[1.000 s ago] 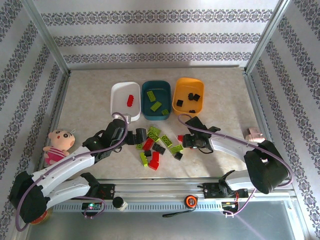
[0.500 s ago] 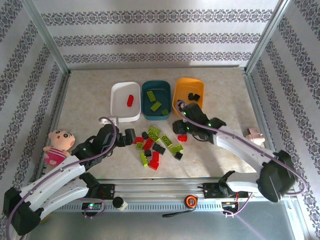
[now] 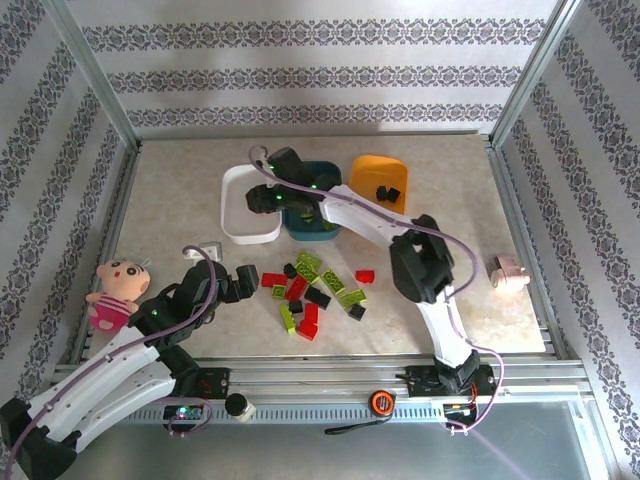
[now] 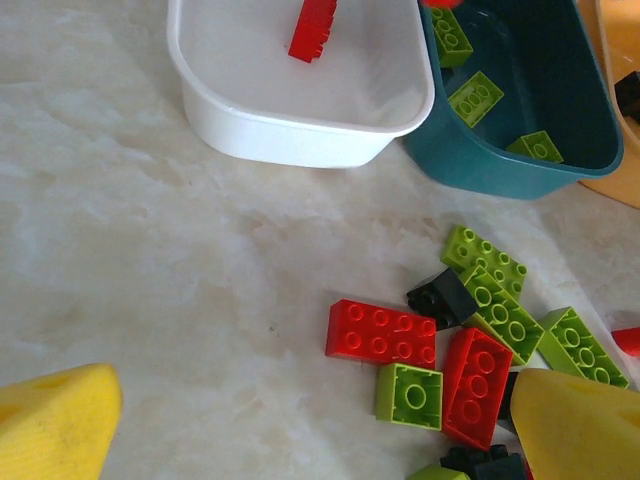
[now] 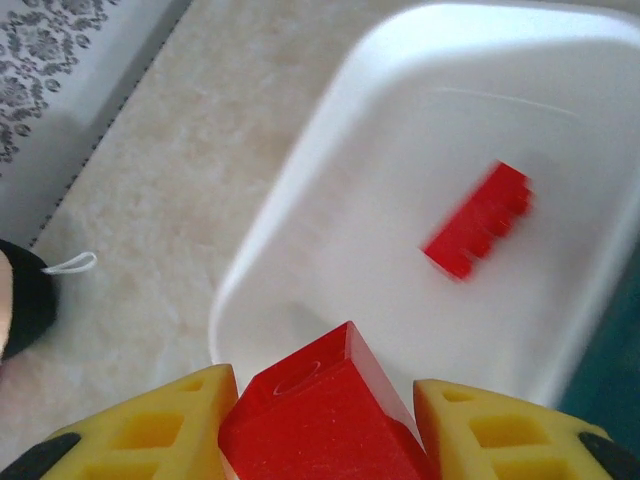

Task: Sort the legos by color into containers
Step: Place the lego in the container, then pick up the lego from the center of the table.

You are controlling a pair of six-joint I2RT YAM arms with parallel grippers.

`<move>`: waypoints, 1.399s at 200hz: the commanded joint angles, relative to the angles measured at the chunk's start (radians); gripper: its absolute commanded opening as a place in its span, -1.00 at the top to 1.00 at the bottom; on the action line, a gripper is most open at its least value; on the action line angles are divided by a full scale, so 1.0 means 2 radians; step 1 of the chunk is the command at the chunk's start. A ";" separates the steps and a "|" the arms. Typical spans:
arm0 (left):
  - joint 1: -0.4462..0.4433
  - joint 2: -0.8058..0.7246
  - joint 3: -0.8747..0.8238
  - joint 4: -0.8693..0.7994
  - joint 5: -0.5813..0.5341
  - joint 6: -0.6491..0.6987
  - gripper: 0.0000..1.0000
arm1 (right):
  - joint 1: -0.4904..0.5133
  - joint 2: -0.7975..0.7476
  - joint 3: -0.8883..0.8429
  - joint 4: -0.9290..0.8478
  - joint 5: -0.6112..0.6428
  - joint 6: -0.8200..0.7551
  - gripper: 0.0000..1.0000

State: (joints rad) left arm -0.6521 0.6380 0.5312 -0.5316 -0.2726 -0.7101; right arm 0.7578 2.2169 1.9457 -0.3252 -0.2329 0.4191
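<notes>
A soft pink doll (image 3: 115, 290) is sitting at the left of the top view on the smooth, stone-look worktop (image 3: 180, 190). Just right of it, low in the frame, the left jaws are hanging wide apart. Their spongy yellow pads (image 4: 52, 420) are showing in the bottom corners of the left wrist view. The loose legos (image 3: 315, 290), small bumpy plastic bricks in red, green and black, are lying in a heap in the middle. Above them, the right jaws are squeezing a shiny red brick (image 5: 320, 420) over the round-cornered white tub (image 3: 240, 215), where another red brick (image 4: 312, 25) is lying. To the right, the dark teal tub (image 4: 500, 175) is holding green bricks (image 4: 476, 97). Then the orange tub (image 3: 375, 168) is holding black bricks (image 3: 388, 192).
</notes>
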 commanded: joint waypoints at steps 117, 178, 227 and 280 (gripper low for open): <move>0.009 -0.005 -0.005 -0.016 0.029 -0.001 -0.99 | -0.004 0.106 0.180 -0.023 -0.046 0.046 -0.35; 0.009 0.092 0.009 0.058 0.113 0.030 -0.81 | -0.027 -0.132 -0.186 0.140 -0.010 0.059 -0.35; 0.005 0.228 0.044 0.113 0.144 0.059 -0.62 | -0.057 -0.284 -0.410 0.182 0.013 0.061 -0.33; -0.004 0.342 0.095 0.170 0.178 0.102 -0.67 | -0.082 -0.370 -0.529 0.188 0.024 0.067 -0.34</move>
State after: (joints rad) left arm -0.6487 1.2640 0.6624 -0.2825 0.0460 -0.5743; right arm 0.6136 1.5509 0.9504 0.0021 -0.2153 0.5339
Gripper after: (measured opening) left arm 0.833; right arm 0.667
